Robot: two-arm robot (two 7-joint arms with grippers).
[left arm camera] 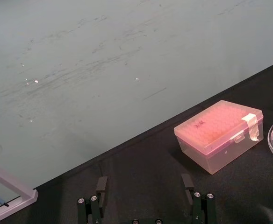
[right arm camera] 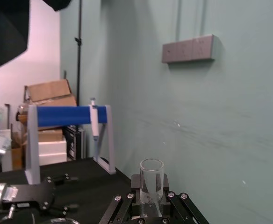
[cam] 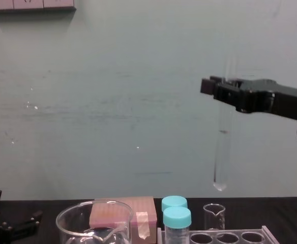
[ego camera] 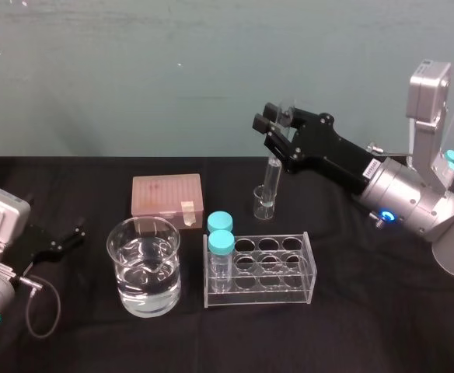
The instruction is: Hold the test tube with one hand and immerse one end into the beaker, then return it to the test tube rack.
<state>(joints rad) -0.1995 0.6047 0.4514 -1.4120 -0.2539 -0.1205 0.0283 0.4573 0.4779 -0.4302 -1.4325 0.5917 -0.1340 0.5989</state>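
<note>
Currently: test tube (cam: 222,147) clamped upright by right gripper (ego camera: 272,124), held high beyond test tube rack (ego camera: 310,272) (beaker (ego camera: 144,268) left of rack). Left gripper (ego camera: 60,239) parked near left, jaws spread.

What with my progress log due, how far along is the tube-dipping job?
Done: the test tube is out of the rack, gripped upright by the right gripper. In hand: it hangs in the air, right of the beaker, not over it. Left: returning it to the rack; whether it was dipped cannot be told. The left gripper rests open at the left of the table.
</note>
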